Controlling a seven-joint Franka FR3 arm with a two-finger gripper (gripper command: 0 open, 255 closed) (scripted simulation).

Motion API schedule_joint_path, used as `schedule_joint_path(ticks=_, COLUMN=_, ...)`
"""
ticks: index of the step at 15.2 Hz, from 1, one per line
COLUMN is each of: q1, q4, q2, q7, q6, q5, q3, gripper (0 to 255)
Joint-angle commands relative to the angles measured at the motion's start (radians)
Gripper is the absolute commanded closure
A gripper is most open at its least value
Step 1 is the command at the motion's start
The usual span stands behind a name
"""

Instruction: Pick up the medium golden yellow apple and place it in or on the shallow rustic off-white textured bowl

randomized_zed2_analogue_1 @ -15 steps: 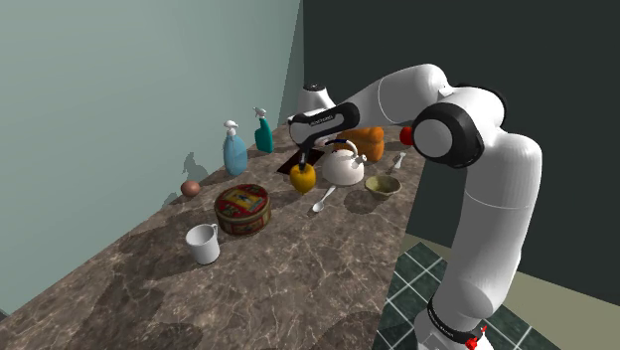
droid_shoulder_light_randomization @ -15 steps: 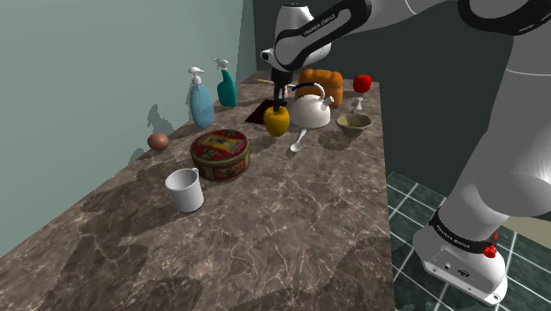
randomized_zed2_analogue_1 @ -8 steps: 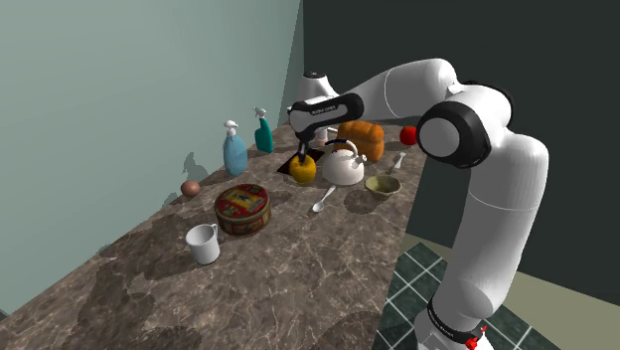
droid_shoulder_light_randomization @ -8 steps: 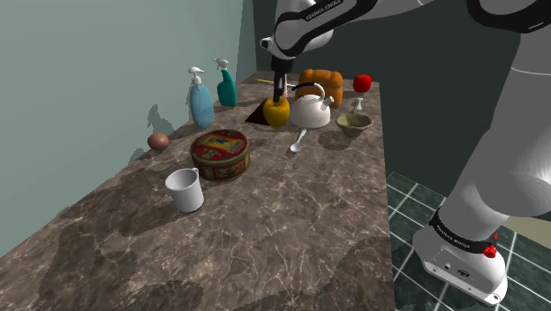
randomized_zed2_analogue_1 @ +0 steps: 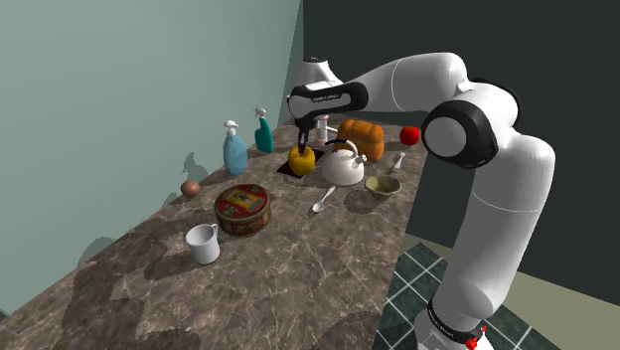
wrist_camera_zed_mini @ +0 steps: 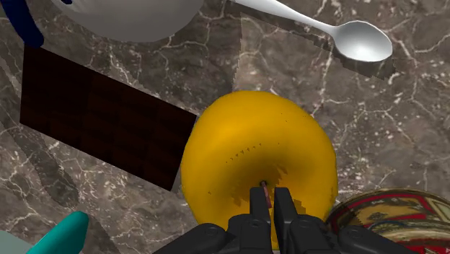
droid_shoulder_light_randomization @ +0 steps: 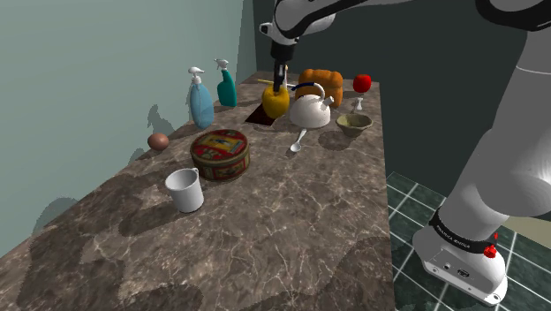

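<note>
The golden yellow apple (droid_shoulder_light_randomization: pixel 275 101) (randomized_zed2_analogue_1: pixel 302 159) hangs in the air above the marble counter, beside the white kettle (droid_shoulder_light_randomization: pixel 311 109). My gripper (droid_shoulder_light_randomization: pixel 281 86) (randomized_zed2_analogue_1: pixel 303 147) is shut on it from above. In the wrist view the two fingers (wrist_camera_zed_mini: pixel 268 198) pinch the top of the apple (wrist_camera_zed_mini: pixel 259 166) at its stem. The shallow off-white bowl (droid_shoulder_light_randomization: pixel 354 123) (randomized_zed2_analogue_1: pixel 383 185) stands on the counter to the right of the kettle, near the counter's edge, with nothing in it.
Near the kettle lie a dark mat (wrist_camera_zed_mini: pixel 101 119) and a white spoon (wrist_camera_zed_mini: pixel 346 36). A round patterned tin (droid_shoulder_light_randomization: pixel 220 154), a white mug (droid_shoulder_light_randomization: pixel 184 189), two spray bottles (droid_shoulder_light_randomization: pixel 200 100), a bread loaf (droid_shoulder_light_randomization: pixel 322 81) and a red apple (droid_shoulder_light_randomization: pixel 361 83) also stand on the counter.
The gripper has risen with the yellow apple clasped in it, and has drifted a little toward the back of the counter. Nothing else has moved.
</note>
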Motion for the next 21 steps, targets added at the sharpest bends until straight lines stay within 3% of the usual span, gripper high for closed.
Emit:
schedule_joint_path(ticks=1, q1=0.000, q4=0.020, q2=-0.005, q7=0.000, q6=-0.026, q5=-0.001, q3=0.000, gripper=255)
schedule_joint_path(ticks=14, q1=-0.001, q4=0.178, q2=-0.013, q7=-0.001, q6=-0.192, q5=-0.001, q3=-0.001, gripper=255)
schedule_joint_path(ticks=21, q1=-0.060, q4=0.015, q2=-0.187, q7=-0.118, q6=-0.201, q5=0.004, q3=-0.053, gripper=255)
